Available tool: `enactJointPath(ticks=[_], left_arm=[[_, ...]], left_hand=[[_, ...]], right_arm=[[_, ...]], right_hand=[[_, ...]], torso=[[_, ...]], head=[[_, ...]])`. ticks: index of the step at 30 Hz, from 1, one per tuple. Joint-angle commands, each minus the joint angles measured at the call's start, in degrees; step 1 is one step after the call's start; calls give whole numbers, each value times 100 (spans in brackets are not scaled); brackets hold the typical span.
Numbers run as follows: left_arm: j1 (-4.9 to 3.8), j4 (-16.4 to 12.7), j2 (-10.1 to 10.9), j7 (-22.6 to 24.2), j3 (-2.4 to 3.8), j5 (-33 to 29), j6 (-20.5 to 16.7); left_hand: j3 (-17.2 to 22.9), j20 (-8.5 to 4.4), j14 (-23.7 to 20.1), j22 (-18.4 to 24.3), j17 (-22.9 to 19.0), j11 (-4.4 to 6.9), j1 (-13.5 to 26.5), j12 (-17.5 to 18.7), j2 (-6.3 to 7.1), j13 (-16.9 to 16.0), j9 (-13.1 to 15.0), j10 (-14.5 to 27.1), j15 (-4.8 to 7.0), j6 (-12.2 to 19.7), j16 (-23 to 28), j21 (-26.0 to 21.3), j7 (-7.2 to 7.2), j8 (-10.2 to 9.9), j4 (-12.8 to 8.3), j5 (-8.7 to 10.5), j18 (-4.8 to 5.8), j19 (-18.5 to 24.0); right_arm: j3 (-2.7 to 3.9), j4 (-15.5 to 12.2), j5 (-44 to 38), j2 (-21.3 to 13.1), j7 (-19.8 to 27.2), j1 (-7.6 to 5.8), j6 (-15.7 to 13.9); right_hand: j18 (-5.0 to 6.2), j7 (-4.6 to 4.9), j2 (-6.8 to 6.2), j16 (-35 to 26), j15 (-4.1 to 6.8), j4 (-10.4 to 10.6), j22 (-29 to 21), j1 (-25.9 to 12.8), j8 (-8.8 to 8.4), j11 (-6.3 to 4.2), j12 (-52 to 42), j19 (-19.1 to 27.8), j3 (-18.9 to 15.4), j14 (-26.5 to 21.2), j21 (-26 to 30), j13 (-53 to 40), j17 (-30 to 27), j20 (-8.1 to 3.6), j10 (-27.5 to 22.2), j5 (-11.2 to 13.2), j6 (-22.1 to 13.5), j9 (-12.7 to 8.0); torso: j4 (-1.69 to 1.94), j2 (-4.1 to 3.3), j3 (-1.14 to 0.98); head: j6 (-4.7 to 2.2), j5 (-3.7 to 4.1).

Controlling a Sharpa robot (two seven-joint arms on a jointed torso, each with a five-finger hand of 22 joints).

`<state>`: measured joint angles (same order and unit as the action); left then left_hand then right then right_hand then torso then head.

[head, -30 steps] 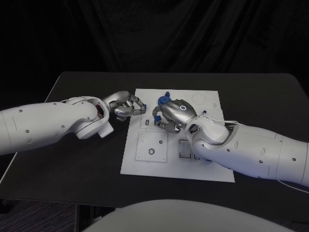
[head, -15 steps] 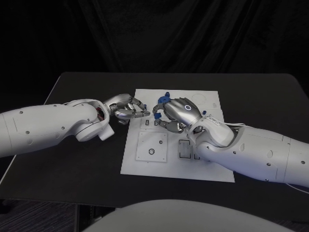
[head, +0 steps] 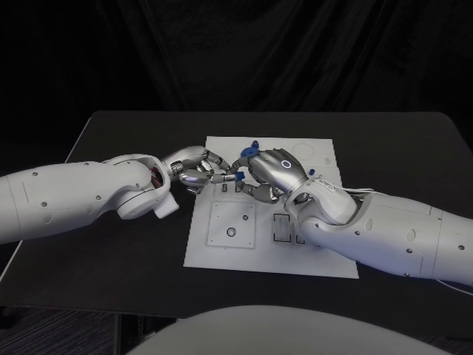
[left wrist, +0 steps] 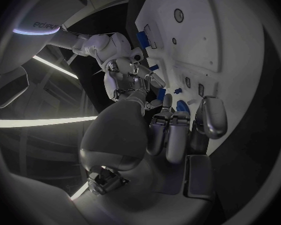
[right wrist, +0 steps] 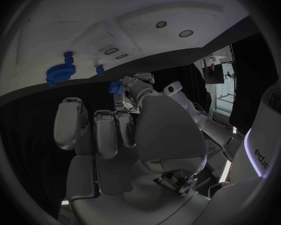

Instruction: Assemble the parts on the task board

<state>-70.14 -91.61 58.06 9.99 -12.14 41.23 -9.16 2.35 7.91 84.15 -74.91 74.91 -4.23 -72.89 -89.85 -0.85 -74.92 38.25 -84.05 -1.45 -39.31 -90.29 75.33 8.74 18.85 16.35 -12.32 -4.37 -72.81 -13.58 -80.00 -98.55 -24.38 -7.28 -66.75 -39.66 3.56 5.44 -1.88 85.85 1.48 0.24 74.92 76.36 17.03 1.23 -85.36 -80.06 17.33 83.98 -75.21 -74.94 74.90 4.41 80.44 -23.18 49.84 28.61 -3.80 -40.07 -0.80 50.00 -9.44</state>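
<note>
The white task board [head: 247,244] lies in the middle of the black table. My left hand [head: 199,168] has come over the board's left edge. In the right wrist view its fingertips pinch a small blue part [right wrist: 115,87], which also appears in the left wrist view [left wrist: 183,106]. My right hand [head: 270,172] hovers over the board's far half, fingertip to fingertip with the left hand. Its fingers [right wrist: 103,130] are partly closed with a small blue part between them. A blue gear-shaped part [right wrist: 60,71] stands on the board just beyond the right hand [head: 251,148].
Rectangular slots [head: 287,228] and a round hole [head: 231,232] mark the board's near half, and a drawn circle its far right corner. More small blue pieces [left wrist: 142,40] sit along the board's edge. Bare black table [head: 120,251] surrounds the board.
My left hand has moved slightly up and right, over the board, until its fingertips meet the right hand. The right hand has edged slightly towards it.
</note>
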Motion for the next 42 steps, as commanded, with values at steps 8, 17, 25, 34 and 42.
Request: enactJointPath(ticks=[8, 17, 25, 34, 42], left_arm=[[16, 33, -102, 52, 4, -95, 123], [24, 76, -148, -117, 4, -95, 68], [31, 83, -177, -162, 4, -95, 68], [34, 70, -173, 42, 5, -95, -52], [35, 63, -169, 171, 5, -95, -123]], left_hand=[[-173, 16, 585, -689, 1509, -15, -208, -15, -136, -1508, -267, -595, -22, -133, 29, -75, -8, -54, -5, -443, -37, 27], [-243, 2, 585, -713, 1509, 7, -443, -15, -215, -1508, -473, -595, -5, -256, 29, -103, -30, -57, -41, -761, -40, 21], [-251, -3, 585, -722, 1509, 14, -521, -15, -231, -1508, -523, -595, 2, -299, 29, -109, -40, -47, -59, -835, -39, 15], [-225, -95, 585, -797, 1509, 147, -865, -15, -312, -1508, -658, -595, 106, -735, 29, -88, -193, 199, -103, -1565, -28, -68], [-221, -111, 585, -803, 1509, 164, -867, -15, -333, -1508, -660, -595, 125, -775, 29, -96, -212, 241, -69, -1637, -27, -68]], right_arm=[[2, -60, -41, 24, 55, 11, -174], [2, -110, -41, 6, 65, 11, -311], [3, -131, -41, 2, 76, 11, -409], [3, -87, -41, 5, 35, 12, -309], [2, -76, -41, 5, -1, 11, -163]], right_hand=[[35, -44, 13, -18, 54, 27, 992, -57, 451, -11, 25, 11, 20, 137, 2, -641, 684, 1, -19, 31, -3, 2053], [36, -45, 9, -19, 54, 33, 991, -64, 449, -11, 25, 13, 19, 136, 5, -641, 681, 0, -20, 37, -4, 2062], [35, -46, 8, -21, 54, 36, 992, -68, 449, -11, 23, 12, 19, 135, 3, -645, 678, 0, -14, 39, -4, 2067], [38, -49, 6, -25, 55, 41, 988, -73, 449, -13, 32, 20, 20, 130, 16, -629, 670, 0, -33, 42, -2, 2078], [42, -50, 7, -29, 55, 41, 982, -72, 447, -14, 38, 30, 23, 126, 31, -620, 663, -1, -43, 43, -5, 2082]], torso=[[8, -20, 10], [4, -25, 12], [1, -20, 8], [1, -13, 10], [11, -15, 18]], head=[[0, -7], [0, -15], [0, -17], [0, -17], [0, -10]])
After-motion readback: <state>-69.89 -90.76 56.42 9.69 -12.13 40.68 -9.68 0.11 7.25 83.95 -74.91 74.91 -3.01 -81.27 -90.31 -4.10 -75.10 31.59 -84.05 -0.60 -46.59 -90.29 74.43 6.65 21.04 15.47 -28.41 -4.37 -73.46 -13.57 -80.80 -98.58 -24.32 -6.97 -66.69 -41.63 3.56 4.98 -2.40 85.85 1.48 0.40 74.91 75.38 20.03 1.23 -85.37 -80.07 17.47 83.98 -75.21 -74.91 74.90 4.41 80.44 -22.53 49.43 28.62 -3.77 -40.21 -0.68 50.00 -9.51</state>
